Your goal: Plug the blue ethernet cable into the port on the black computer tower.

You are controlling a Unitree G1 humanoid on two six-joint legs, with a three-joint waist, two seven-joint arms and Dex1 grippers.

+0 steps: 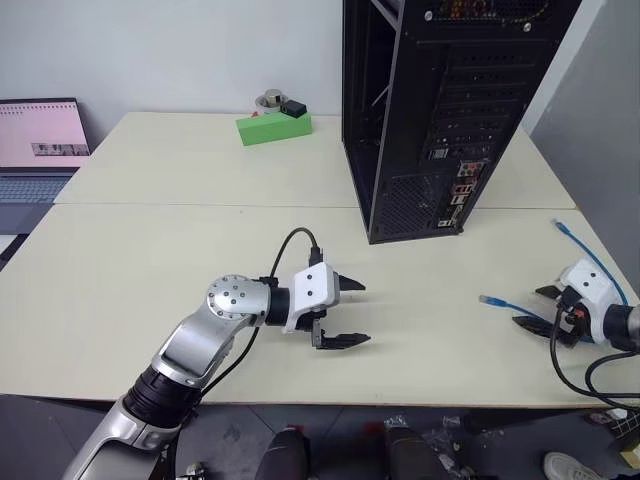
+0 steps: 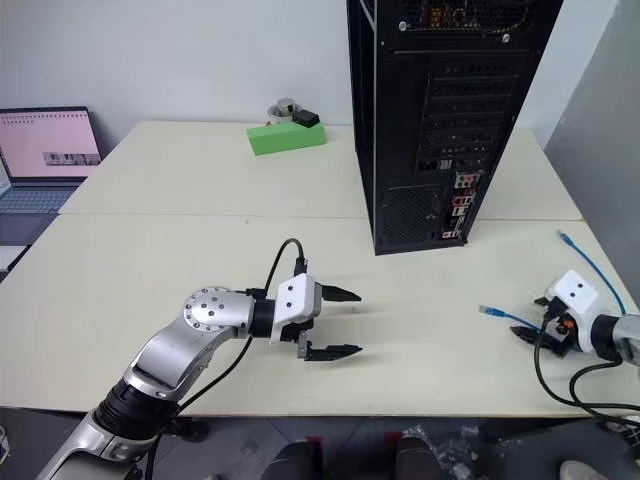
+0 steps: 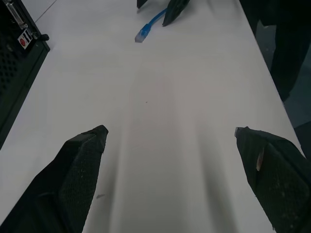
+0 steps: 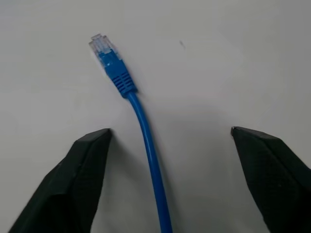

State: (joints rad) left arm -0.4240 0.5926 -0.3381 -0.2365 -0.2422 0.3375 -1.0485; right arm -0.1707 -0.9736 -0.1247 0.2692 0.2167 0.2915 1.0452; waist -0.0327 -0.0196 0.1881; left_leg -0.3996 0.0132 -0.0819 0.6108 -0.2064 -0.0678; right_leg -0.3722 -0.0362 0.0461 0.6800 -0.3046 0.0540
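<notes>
head: tower (image 1: 440, 110) upright at back of surface (image 1: 150, 260); cable (image 1: 503, 303) flat near right edge; left gripper (image 1: 345, 312) mid-surface, jaws wide, empty | left wrist: cable plug ahead, by right gripper (image 3: 158, 6) | right wrist: right gripper (image 4: 170, 136) jaws apart, straddling cable, no grip

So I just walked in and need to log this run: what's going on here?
The robot is setting up to pick up the blue ethernet cable, which lies on the table at its right. The right gripper straddles the cable just behind the plug, jaws open, not yet gripping. The left gripper hovers over mid-table with jaws open, holding nothing. The black computer tower stands at the back, its connector panel facing the robot. Nothing is plugged in yet.
</notes>
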